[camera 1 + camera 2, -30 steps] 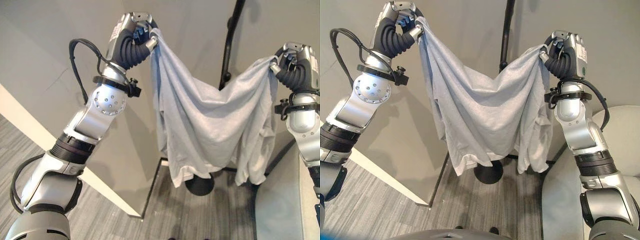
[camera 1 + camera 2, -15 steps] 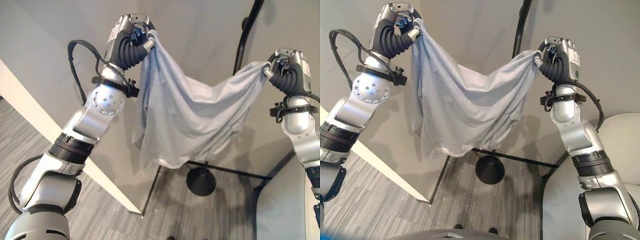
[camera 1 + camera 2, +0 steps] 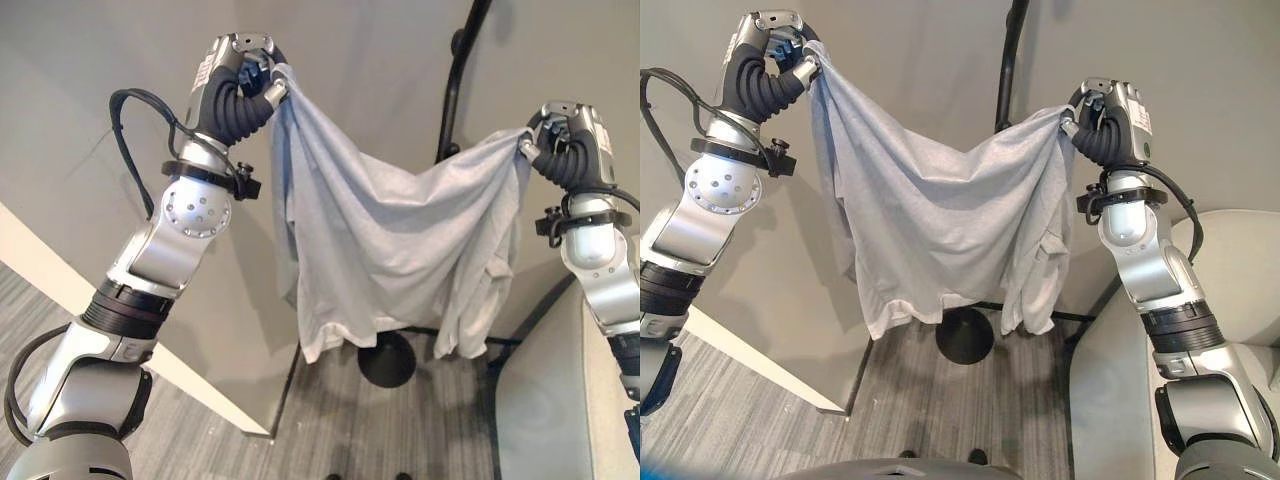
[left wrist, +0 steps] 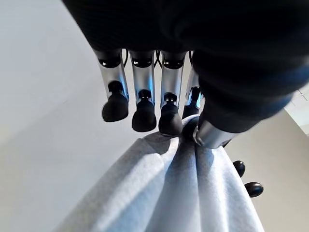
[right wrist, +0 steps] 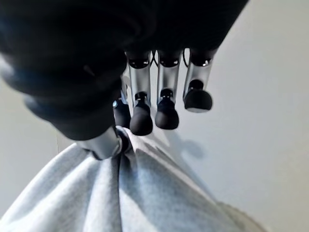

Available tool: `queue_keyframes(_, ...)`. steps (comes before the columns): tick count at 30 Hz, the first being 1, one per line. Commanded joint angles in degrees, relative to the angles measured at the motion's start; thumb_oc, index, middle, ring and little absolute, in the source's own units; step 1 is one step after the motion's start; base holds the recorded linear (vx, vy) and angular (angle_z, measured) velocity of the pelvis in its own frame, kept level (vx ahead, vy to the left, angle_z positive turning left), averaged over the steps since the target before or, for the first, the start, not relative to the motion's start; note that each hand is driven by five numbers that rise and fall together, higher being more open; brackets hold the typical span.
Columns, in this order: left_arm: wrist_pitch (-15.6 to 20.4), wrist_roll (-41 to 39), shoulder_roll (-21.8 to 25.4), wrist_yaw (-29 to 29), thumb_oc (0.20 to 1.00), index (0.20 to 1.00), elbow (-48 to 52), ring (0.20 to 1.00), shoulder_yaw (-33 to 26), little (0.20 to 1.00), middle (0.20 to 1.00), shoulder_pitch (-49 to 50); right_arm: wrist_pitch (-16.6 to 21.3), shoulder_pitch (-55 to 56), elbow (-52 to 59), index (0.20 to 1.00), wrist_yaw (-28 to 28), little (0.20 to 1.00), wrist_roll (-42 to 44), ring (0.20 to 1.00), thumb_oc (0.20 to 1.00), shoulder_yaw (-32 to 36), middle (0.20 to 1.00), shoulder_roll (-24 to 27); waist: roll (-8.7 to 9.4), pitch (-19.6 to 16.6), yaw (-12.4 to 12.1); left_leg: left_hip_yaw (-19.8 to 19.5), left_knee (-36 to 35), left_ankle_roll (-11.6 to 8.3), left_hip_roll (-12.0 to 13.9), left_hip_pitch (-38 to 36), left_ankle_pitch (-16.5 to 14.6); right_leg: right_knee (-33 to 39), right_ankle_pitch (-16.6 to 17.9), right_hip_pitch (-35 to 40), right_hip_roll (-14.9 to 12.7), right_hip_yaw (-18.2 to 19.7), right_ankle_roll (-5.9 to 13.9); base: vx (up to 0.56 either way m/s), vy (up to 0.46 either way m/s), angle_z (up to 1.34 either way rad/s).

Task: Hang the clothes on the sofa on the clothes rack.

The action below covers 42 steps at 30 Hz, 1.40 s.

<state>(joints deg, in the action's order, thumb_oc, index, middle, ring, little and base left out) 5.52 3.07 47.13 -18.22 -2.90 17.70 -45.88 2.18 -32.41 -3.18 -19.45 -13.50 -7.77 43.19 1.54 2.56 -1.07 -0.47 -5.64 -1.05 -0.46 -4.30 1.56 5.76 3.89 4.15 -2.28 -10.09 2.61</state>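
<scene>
Grey walls (image 3: 90, 90) meet at a corner behind the scene, with a pale baseboard strip running toward seven o'clock and grey striped carpet (image 3: 330, 420) below. At about four o'clock a light grey sofa (image 3: 1230, 260) edges in beside the right arm. Next in size is the shirt (image 3: 400, 240), a pale grey garment stretched in the air between both raised hands, sagging in the middle and trailing its hem and one sleeve down toward six o'clock, clear of the floor. Behind it stands the clothes rack (image 3: 455, 95), a thin black pole rising toward one o'clock from a round black base (image 3: 388, 360) on the carpet; the wrist view of the left arm catches two dark knobs that are probably its pegs. The left hand (image 3: 245, 75), up at eleven o'clock, has its thumb and fingers pinched on one upper corner of the cloth; the right hand (image 3: 1095, 120), at two o'clock, is clamped on the other corner the same way. As I judge it, the picking up is done: the shirt is off the sofa, spread and lifted just in front of the pole. What remains is to bring it onto the rack's top or pegs and release both corners.
</scene>
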Motion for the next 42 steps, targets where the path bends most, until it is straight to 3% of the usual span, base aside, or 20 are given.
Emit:
queue_keyframes(1, 0.7, 1.62, -0.26, -1.5, 0.2, 0.2, -0.49, 0.2, -1.99, 0.2, 0.2, -2.72, 2.79, -0.99, 1.03, 0.2, -1.13, 0.2, 1.15, 0.2, 0.2, 2.38, 0.2, -0.29, 0.75, -6.22, -1.75, 3.78, 0.64, -1.62, 1.92, -1.72, -4.37, -1.52, -1.25, 1.58, -7.64, -0.89, 9.35, 0.0, 0.0, 0.0)
queue_keyframes(16, 1.08, 4.06, 0.14, -1.13, 0.2, 0.2, 5.1, 0.2, -6.85, 0.2, 0.2, 2.1, 4.17, 2.34, 6.01, 0.2, -2.67, 0.2, 1.34, 0.2, 0.2, 8.34, 0.2, -3.39, 0.52, -6.15, -1.22, 4.61, 0.64, -0.82, 1.64, -2.25, -4.98, -1.49, -0.58, 0.8, -7.86, 0.98, 9.44, -0.01, 0.022, -0.06)
queue_keyframes(28, 1.09, 4.97, 2.72, -2.21, 0.2, 0.2, 2.76, 0.2, -4.8, 0.2, 0.2, -2.36, 2.52, -2.81, 4.01, 0.2, -7.47, 0.2, -0.79, 0.2, 0.2, 10.39, 0.2, 1.44, 0.85, -5.62, -1.15, 4.89, 0.84, 0.24, 0.0, -1.34, -5.34, -2.37, 0.97, -0.96, -9.51, 2.0, 10.89, 0.0, 0.05, -0.06)
queue_keyframes(37, 0.15, 4.55, 6.54, -4.46, 0.2, 0.2, -5.12, 0.2, 3.6, 0.2, 0.2, -15.31, 0.1, -16.61, -4.85, 0.2, -8.61, 0.2, 1.06, 0.2, 0.2, 2.44, 0.2, 10.35, 1.35, -6.19, -1.36, 4.56, 0.9, 0.64, -0.74, -1.59, -6.23, -3.74, 1.6, -1.34, -10.49, 2.15, 11.92, 0.01, 0.027, 0.02)
queue_keyframes(42, -0.88, 3.0, 7.12, -6.05, 0.2, 0.2, -12.83, 0.2, 11.4, 0.2, 0.2, -25.47, -1.79, -30.17, -14.64, 0.2, -8.91, 0.2, 4.63, 0.2, 0.2, -7.76, 0.2, 14.95, 0.49, -3.47, -0.45, 3.07, 2.36, 2.09, -1.12, -2.74, -6.94, -18.56, 4.42, -7.24, -11.51, 6.94, 10.76, 0.0, 0.046, -0.02)
